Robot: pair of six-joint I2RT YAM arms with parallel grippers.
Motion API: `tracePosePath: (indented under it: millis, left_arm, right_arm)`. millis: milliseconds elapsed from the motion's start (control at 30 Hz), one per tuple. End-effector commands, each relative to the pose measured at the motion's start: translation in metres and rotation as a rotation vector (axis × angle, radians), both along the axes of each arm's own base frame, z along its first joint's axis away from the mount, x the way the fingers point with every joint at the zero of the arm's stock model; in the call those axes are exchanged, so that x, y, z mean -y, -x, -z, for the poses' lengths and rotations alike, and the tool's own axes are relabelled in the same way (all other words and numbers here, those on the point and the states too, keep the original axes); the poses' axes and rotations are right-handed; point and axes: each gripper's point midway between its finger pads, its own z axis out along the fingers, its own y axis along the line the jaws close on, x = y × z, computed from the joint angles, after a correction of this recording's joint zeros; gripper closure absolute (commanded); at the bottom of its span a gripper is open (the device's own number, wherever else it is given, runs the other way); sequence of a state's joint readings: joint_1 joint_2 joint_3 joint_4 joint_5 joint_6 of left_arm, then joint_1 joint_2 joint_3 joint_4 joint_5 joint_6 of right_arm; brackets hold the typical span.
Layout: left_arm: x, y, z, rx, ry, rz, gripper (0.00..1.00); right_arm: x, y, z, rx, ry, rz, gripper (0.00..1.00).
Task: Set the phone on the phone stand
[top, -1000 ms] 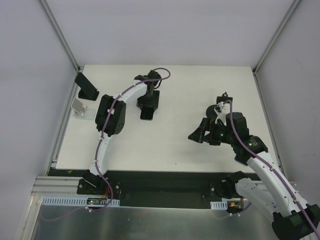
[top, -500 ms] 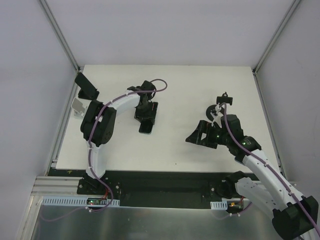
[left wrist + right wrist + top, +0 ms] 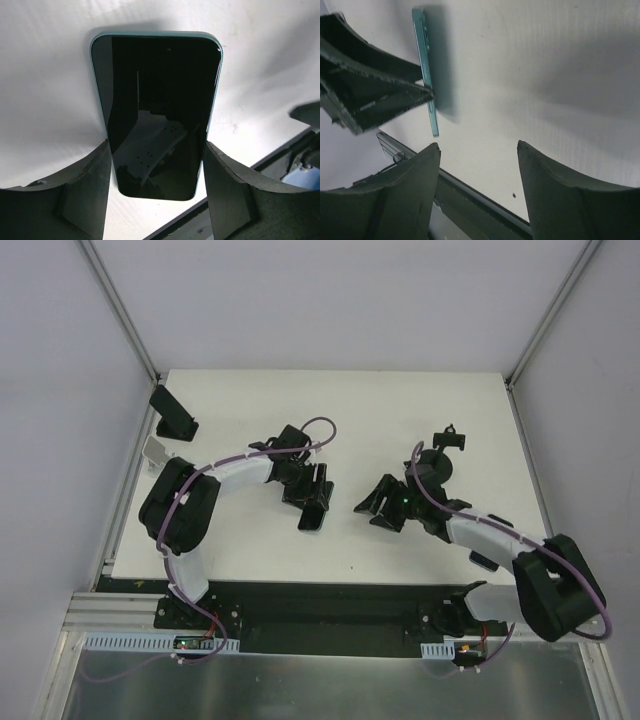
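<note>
A dark phone (image 3: 157,100) with a teal rim hangs screen-up between the fingers of my left gripper (image 3: 156,147), which is shut on its two long edges. From above, the phone (image 3: 309,519) and left gripper (image 3: 312,496) are over the middle of the white table. In the right wrist view the phone (image 3: 426,75) shows edge-on, raised above its shadow. My right gripper (image 3: 479,146) is open and empty, just right of the phone (image 3: 373,503). A black phone stand (image 3: 172,412) sits at the far left, well away from both grippers.
A small white stand (image 3: 156,452) sits near the table's left edge, below the black one. A small black object (image 3: 447,439) lies at the right rear. The table's dark front rail (image 3: 485,200) runs some way in front of the right gripper.
The left arm has carried the phone toward the near side and the right. The right gripper has swung left toward the phone, and its jaws have narrowed.
</note>
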State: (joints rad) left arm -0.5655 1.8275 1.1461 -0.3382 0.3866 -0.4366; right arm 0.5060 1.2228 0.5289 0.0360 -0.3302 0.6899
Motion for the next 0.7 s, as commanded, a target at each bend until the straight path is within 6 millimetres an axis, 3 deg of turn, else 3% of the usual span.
tracePosePath:
  millis: [0,133,400,500,667]
  left_arm:
    - [0.000,0.048,0.030,-0.174,-0.013,0.031,0.79]
    - [-0.002,0.053,0.032,-0.165,-0.005,0.043,0.80]
    - [0.002,0.061,0.037,-0.190,0.043,0.051,0.80]
    - [0.002,0.062,0.039,-0.182,0.038,0.053,0.79]
    - [0.002,0.066,0.040,-0.189,0.044,0.056,0.80]
  right_arm:
    - [-0.032,-0.050,-0.031,0.134,-0.104,0.053,0.37]
    - [-0.052,-0.064,-0.019,0.136,-0.078,0.044,0.37]
    - [-0.067,-0.075,0.001,0.155,-0.031,0.043,0.39]
    - [-0.073,-0.078,0.015,0.119,-0.024,0.032,0.45]
    - [-0.080,-0.077,0.021,0.112,-0.017,0.013,0.55]
